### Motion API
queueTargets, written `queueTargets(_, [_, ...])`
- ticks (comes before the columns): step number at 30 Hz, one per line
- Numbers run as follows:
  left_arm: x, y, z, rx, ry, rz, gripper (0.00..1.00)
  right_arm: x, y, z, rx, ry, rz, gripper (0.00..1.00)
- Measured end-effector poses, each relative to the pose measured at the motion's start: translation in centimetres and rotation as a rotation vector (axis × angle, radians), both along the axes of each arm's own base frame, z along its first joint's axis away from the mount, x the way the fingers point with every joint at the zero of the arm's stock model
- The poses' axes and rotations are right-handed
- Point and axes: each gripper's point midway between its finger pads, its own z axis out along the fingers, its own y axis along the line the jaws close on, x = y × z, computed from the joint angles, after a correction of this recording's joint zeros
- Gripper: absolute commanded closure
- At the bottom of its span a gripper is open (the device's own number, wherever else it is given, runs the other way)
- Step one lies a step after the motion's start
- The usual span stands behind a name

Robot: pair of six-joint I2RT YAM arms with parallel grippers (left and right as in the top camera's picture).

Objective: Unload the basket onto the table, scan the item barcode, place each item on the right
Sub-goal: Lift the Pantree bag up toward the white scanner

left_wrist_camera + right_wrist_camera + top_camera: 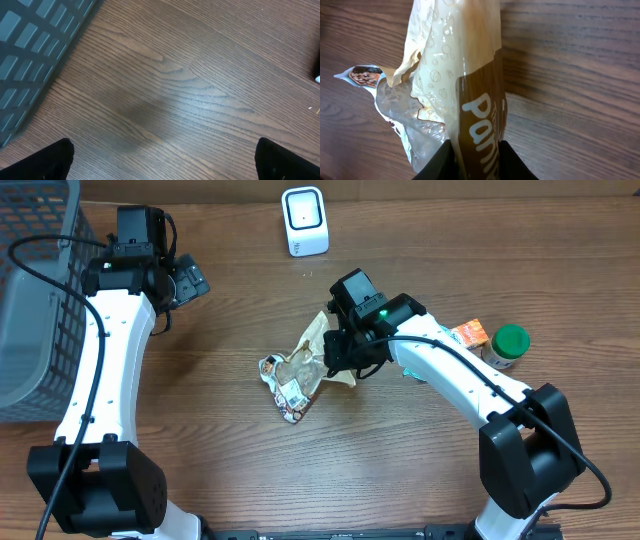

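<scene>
Snack bag (470, 75): white lettering on a brown band starts "Pani", the rest is cut off at the bottom of the right wrist view. Film is crinkled, cream and glossy with a faint printed pattern, clear in places. A corner at far left carries a small food picture.

In the overhead view the bag hangs crumpled near frame centre over the wood-grain table (220, 470).

Right gripper (475, 162): nearly closed, with the brown band pinched between its black fingers (432, 167).

Left gripper (165, 150): spread wide over bare wood and holding nothing.

- Top centre: white rounded-square scanner (304, 220).
- Upper left: grey mesh basket (30, 300), contents not visible.
- Right: green-lidded jar (508, 345), just beside an orange packet (470, 333).
</scene>
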Motion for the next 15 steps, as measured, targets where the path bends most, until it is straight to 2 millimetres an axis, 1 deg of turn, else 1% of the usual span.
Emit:
queueTargets(3, [0.0,0.0,0.0,0.0,0.0,0.0,0.0,0.0,0.0,0.4,-0.003,-0.001,0.01,0.96])
queueTargets(5, [0.0,0.0,0.0,0.0,0.0,0.0,0.0,0.3,0.2,1.3,0.001,-0.016,0.025,0.96])
queueTargets(7, [0.0,0.0,0.0,0.0,0.0,0.0,0.0,1.1,0.7,3.3,0.015,-0.05,0.041,0.96])
queueTargets(8, [0.0,0.0,0.0,0.0,0.0,0.0,0.0,1.4,0.8,4.0,0.02,-0.061,0.044,0.96])
queueTargets(11, [0.0,0.0,0.0,0.0,0.0,0.0,0.0,2.9,1.4,8.3,0.046,-0.132,0.049,0.96])
queueTargets(12, [0.0,0.0,0.0,0.0,0.001,0.0,0.0,3.5,1.4,10.1,0.054,-0.163,0.048,0.97])
queueTargets(14, [0.0,0.0,0.0,0.0,0.0,0.0,0.0,5.1,1.5,14.2,0.085,-0.257,0.04,0.96])
queueTargets(15, [0.0,0.0,0.0,0.0,0.0,0.0,0.0,6.2,1.4,16.9,0.107,-0.326,0.029,0.96])
